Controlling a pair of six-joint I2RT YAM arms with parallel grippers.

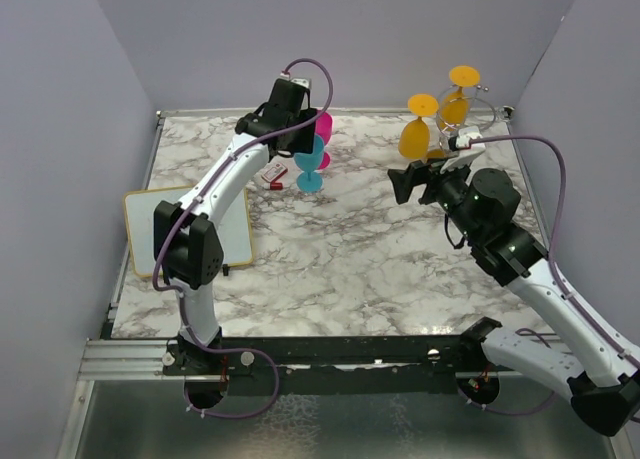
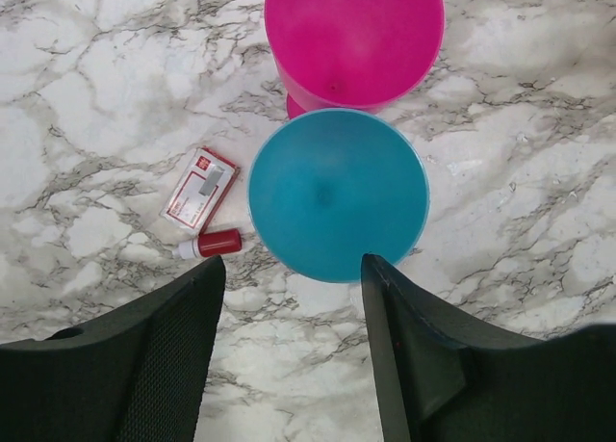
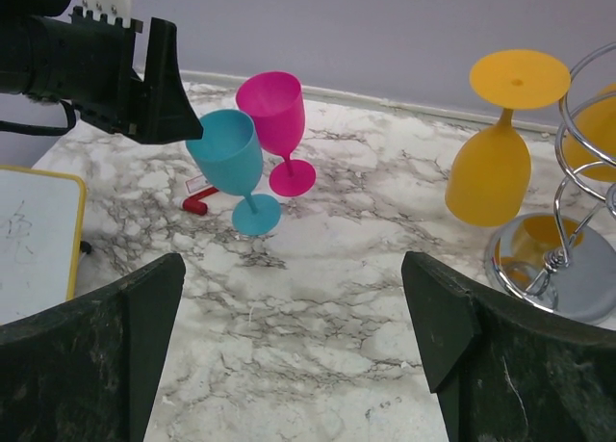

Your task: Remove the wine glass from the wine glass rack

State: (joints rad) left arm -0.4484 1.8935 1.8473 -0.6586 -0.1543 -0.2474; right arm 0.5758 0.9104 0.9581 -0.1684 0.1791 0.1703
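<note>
Right gripper point(image 3: 294, 307) hangs wide open, short of the orange wine glass point(image 3: 491, 168) hung inverted on the wine glass rack point(image 3: 582, 273) at the far right corner; a crooked pull could tip the rack. Left gripper point(image 2: 294, 264) gapes above the blue glass point(image 2: 337, 196).

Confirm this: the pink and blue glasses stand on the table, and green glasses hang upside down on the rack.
Wrong colour: the hanging glasses on the rack are orange, not green, as the right wrist view shows. The rest holds.
</note>
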